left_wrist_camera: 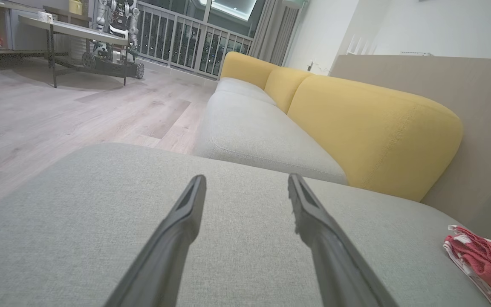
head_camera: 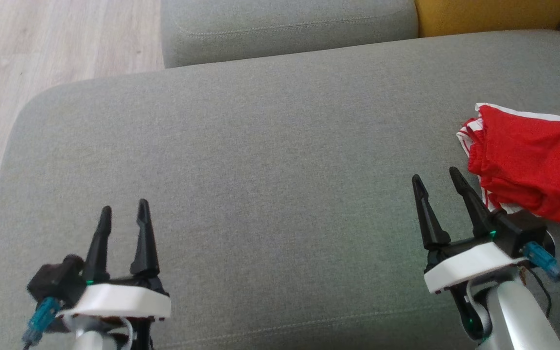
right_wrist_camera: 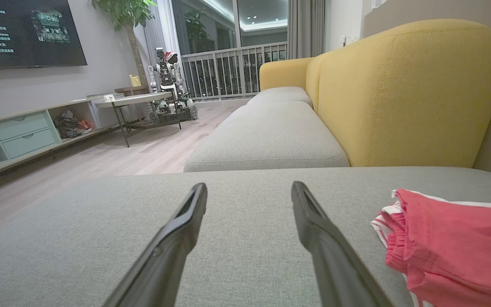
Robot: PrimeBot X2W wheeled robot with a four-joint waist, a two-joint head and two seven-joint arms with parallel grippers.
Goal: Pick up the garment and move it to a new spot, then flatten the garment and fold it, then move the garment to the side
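The garment (head_camera: 528, 160) at the right edge of the cushion (head_camera: 260, 146) looks soft and light, so pinch its near fold. The left gripper (head_camera: 124, 205) and right gripper (head_camera: 435, 175) are open and empty.

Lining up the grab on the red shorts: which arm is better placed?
The right arm: its open jaws sit just beside the red shorts, while the left arm is far across the gray sofa cushion.

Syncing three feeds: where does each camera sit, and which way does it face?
Head view: on the head, facing down at the grey fabric sofa cushion; left gripper and right gripper show, open.
Left wrist view: on that wrist, facing along its dark fingers toward the yellow sofa backrest.
Right wrist view: the same, along its own fingers.
Shared: the red white-trimmed garment, at right.
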